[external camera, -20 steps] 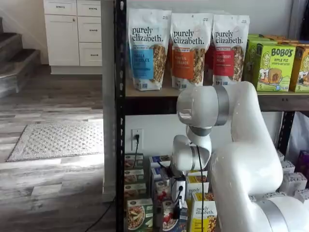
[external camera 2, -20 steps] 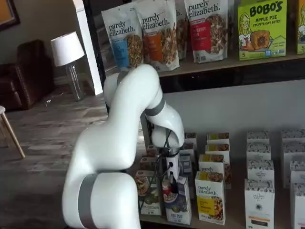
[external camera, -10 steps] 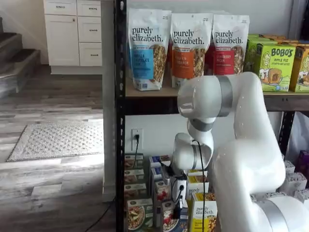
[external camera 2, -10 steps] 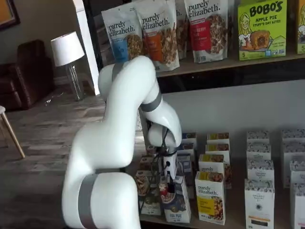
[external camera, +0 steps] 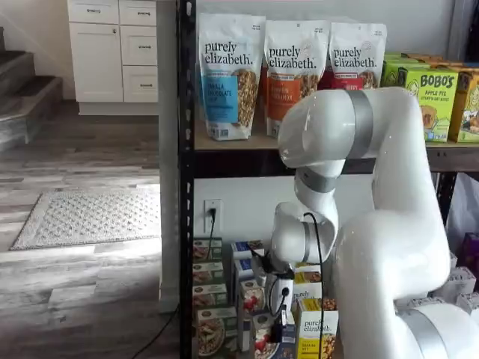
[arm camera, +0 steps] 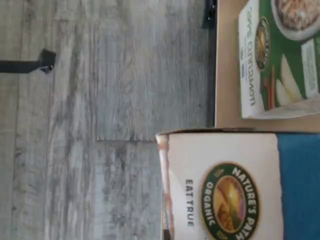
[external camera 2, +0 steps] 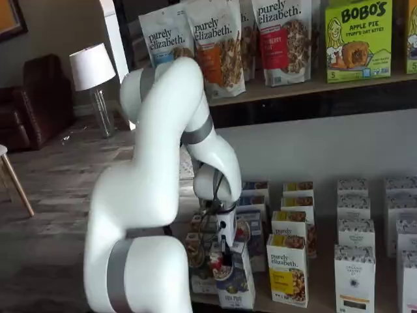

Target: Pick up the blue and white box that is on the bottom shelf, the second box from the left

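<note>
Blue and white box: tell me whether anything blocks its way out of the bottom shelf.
Nothing visible does. The gripper is shut on the blue and white box, which is tilted and already leans out past the front of the bottom shelf. The green-trimmed carton and the yellow purely elizabeth carton stand beside it, not in front.

- Front of the bottom shelf (external camera 2: pixel 313 306) is wide open, just bare wood floor (arm camera: pixel 100 125) past its edge, so that's the easy way in and out.
- The blue and white box (external camera 2: pixel 236 282) sits tilted at the front of its row, with the green-trimmed carton (external camera: pixel 212 335) just beside it on one side and the yellow "purely elizabeth" carton (external camera 2: pixel 287 268) close on the other. Tight gaps both ways.
- More cartons are stacked up in rows right behind it, so no room to push deeper.
- Overhead, the upper shelf (external camera 2: pixel 313 88) caps the bay, but there's decent open air between the carton tops and it.
- The black corner post (external camera: pixel 185 187) blocks the far side.
</note>
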{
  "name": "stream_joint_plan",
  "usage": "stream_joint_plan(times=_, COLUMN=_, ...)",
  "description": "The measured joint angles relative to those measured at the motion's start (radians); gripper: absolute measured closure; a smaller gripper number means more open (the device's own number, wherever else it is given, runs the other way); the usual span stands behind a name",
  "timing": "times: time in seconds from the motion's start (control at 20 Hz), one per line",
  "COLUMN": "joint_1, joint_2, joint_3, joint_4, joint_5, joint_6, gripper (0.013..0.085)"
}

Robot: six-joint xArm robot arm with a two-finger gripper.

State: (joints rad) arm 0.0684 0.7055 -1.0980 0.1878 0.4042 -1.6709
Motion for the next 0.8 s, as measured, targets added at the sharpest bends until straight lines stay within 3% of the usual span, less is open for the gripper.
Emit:
stream_joint_plan(times=0.45, joint_1=0.037, joint_2=-0.162, joint_3=0.193, joint_4=0.042, joint_5=-0.030, joint_6=-0.005, gripper=0.0490)
stream_joint_plan(times=0.6, joint_1=0.050, joint_2=-0.225, joint_3=0.262, joint_4=0.019, joint_5=-0.039, joint_6=0.029, gripper=0.0490)
stream_joint_plan(times=0.8, joint_1=0.077, joint_2=-0.320, joint_3=0.356, joint_4=0.030, joint_5=-0.050, joint_6=0.046, gripper=0.0490)
